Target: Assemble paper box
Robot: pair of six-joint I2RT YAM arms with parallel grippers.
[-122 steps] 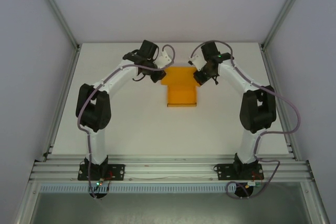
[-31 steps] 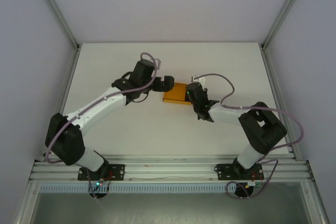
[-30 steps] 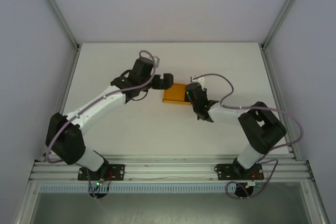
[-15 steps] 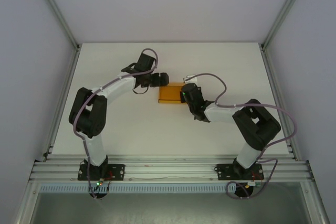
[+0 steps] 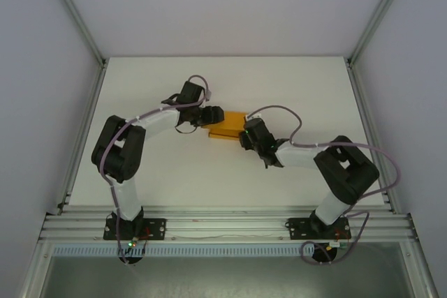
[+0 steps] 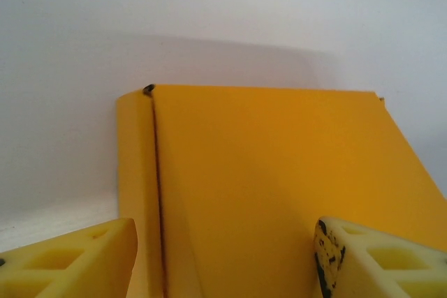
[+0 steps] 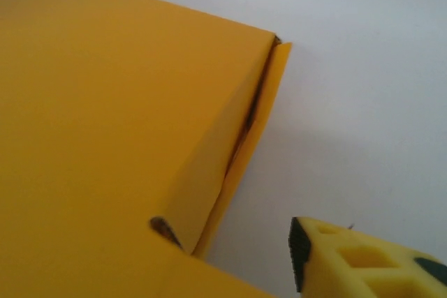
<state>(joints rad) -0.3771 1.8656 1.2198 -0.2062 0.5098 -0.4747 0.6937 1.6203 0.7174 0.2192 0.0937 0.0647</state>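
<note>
Fingers (image 6: 77, 259) of the left gripper (image 5: 212, 116) stand apart, with the orange card of the paper box (image 5: 228, 128) running between them. One yellow finger (image 7: 363, 259) of the right gripper (image 5: 246, 133) sits just off a folded corner; that pair is apart. The box lies mid-table (image 5: 174, 165), with the left gripper at its left end and the right gripper at its right.

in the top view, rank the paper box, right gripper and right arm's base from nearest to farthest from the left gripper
1. paper box, mid-table, right at the left gripper.
2. right gripper, at the box's opposite, right side.
3. right arm's base, at the table's near edge on the right.
</note>
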